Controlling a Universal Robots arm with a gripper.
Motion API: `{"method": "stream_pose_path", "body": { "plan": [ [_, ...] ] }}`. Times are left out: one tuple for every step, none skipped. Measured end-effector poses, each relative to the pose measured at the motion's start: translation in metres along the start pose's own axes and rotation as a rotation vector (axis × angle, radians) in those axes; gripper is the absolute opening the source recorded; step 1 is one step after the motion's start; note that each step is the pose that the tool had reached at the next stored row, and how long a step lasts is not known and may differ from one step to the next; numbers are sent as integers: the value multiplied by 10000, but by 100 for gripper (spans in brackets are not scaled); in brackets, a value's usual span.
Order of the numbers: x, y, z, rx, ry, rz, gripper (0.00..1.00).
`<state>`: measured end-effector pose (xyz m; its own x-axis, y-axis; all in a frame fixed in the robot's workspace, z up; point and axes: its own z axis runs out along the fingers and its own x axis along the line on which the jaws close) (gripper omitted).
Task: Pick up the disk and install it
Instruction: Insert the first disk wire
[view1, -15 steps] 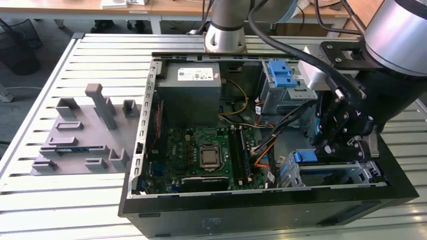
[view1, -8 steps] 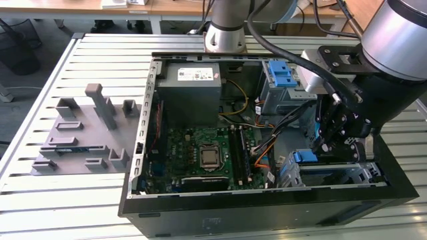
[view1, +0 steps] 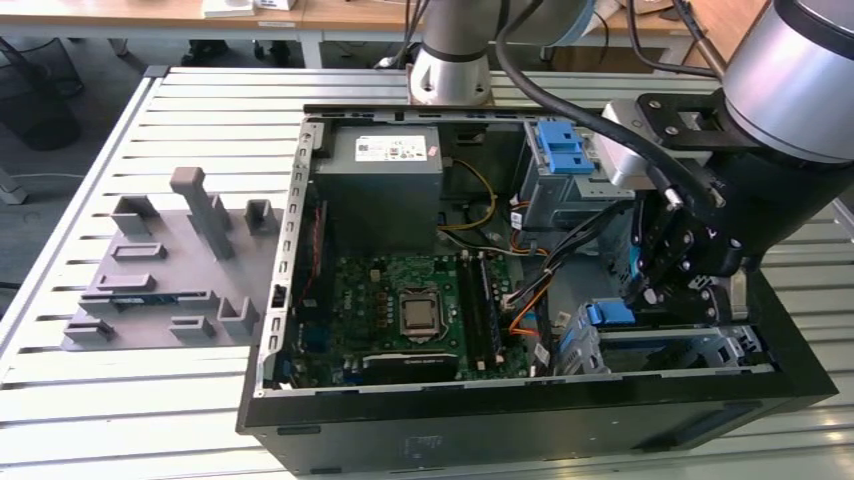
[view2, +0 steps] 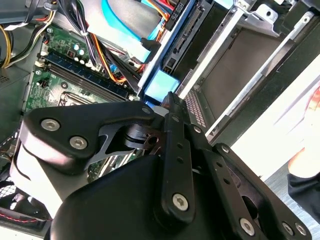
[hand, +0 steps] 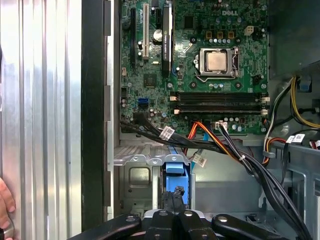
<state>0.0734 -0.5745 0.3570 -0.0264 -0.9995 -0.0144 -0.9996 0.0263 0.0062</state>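
The disk (hand: 176, 172) stands on edge in the metal drive cage (hand: 137, 175) at the front corner of the open computer case (view1: 280, 300). Its bright blue bracket (view1: 611, 312) sticks up at the cage's mouth. My gripper (hand: 174, 197) reaches down into that cage from above, fingers drawn close together on the blue bracket's end. In the second wrist view a fingertip (view2: 167, 100) sits right at the blue bracket (view2: 159, 85), beside the disk's dark connector edge (view2: 185, 45). In the exterior view the gripper (view1: 654, 295) hangs over the case's right side.
Black, orange and yellow cables (hand: 225, 145) run close beside the cage. The motherboard (view1: 414, 310) and the grey power supply (view1: 380, 180) fill the case; a blue latch (view1: 567, 150) sits on the upper bay. A grey fixture (view1: 174, 270) lies on the slatted table. A person's hand (hand: 4, 200) is near the case.
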Motion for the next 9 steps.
{"method": "stream_pose_path", "body": {
  "plan": [
    [0,-5,0,0,0,0,11],
    [0,-10,-1,0,1,0,11],
    [0,-16,-1,0,1,1,11],
    [-1,-21,0,0,1,1,11],
    [-1,-27,0,0,0,1,11],
    [-1,-34,-1,0,1,1,11],
    [-1,-40,-1,0,1,1,11],
    [-1,-46,-1,0,1,1,11],
    [-1,-54,-1,0,1,1,11]
  ]
}}
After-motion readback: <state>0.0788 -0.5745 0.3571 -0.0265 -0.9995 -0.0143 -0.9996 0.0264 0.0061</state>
